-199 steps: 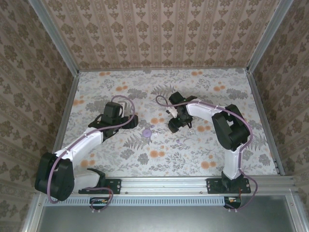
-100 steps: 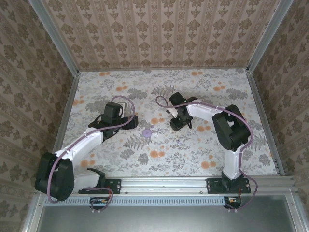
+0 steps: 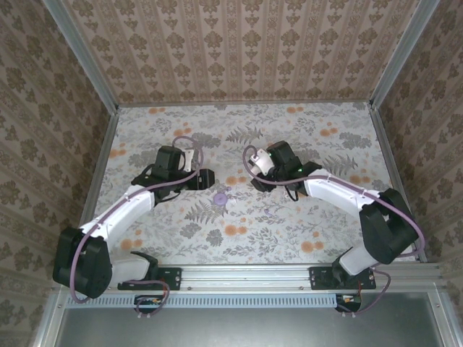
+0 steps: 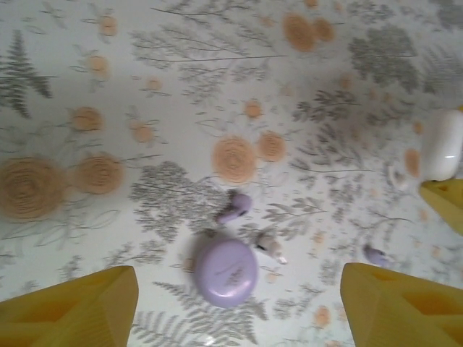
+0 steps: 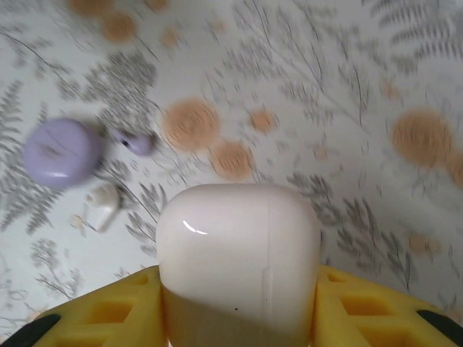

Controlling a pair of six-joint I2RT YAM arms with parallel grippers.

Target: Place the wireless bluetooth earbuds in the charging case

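So the right tool (image 5: pixel 239 307) is pinching the white case (image 5: pixel 239 249), and the left tool (image 4: pixel 239 307) hangs spread above the white bud (image 4: pixel 269 244) on the desk (image 4: pixel 145 72). Looks like grab stage; next I'd nip that bud cleanly.

A glossy white case (image 5: pixel 239 246), closed, is clamped in the right hand (image 5: pixel 239 307), while a round lilac case (image 4: pixel 226 272) lies on the tabletop (image 4: pixel 145 65) with a lilac earbud (image 4: pixel 235 206) and a white earbud (image 4: pixel 269 244) just beside it.

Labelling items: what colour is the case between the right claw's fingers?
Glossy white case, best seen in the right wrist view.
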